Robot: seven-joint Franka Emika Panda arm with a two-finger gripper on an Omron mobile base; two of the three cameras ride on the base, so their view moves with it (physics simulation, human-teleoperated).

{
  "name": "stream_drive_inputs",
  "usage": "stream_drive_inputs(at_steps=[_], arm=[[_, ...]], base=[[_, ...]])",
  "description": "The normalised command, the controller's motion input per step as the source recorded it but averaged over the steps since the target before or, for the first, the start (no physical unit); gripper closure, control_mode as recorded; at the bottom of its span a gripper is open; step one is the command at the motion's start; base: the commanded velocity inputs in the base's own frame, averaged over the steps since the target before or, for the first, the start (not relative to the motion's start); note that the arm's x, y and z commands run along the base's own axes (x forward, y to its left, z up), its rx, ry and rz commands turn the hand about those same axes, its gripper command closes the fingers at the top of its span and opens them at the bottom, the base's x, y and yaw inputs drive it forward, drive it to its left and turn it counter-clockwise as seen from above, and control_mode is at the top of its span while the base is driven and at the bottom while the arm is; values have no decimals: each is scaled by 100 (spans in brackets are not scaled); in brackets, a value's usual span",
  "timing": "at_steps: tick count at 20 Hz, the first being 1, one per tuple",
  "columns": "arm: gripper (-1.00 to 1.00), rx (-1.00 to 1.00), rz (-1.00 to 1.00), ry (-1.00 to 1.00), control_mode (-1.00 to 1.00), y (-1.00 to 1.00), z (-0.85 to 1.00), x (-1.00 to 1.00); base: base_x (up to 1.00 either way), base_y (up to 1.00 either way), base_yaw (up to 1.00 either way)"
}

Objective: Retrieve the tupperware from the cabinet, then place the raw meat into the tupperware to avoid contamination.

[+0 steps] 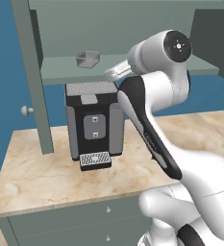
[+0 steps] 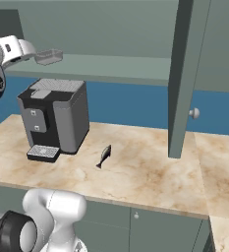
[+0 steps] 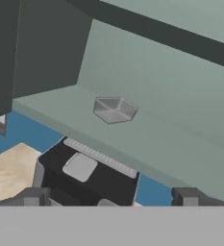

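The tupperware (image 1: 88,58) (image 2: 49,56) (image 3: 114,109), a small grey translucent container, sits on the lower shelf of the open cabinet (image 1: 132,29). My gripper (image 3: 111,199) (image 1: 111,73) hangs just outside the shelf edge, level with the tupperware and a short way from it, pointing at it. Its jaws stand wide open with nothing between them. The raw meat (image 2: 104,155), a small dark fish, lies on the marble counter (image 2: 150,172) to the right of the coffee machine.
A black and grey coffee machine (image 1: 94,117) (image 2: 54,115) stands directly under the shelf, with its drip tray (image 1: 95,161) in front. The open cabinet doors (image 1: 34,72) (image 2: 185,74) hang down on both sides. Drawer fronts (image 1: 108,216) run below the counter.
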Motion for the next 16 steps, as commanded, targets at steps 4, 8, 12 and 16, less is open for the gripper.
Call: stream_drive_inputs(at_steps=[4, 8, 12, 16], arm=[[-100, 0, 0, 0, -100, 10, 0, 15], [-100, 0, 0, 2, -100, 2, 0, 15], [-100, 0, 0, 4, -100, 0, 0, 7], [-100, -1, 1, 4, -100, 0, -1, 6]], base=[[0, 0, 0], [0, 0, 0], [0, 0, 0], [0, 0, 0]])
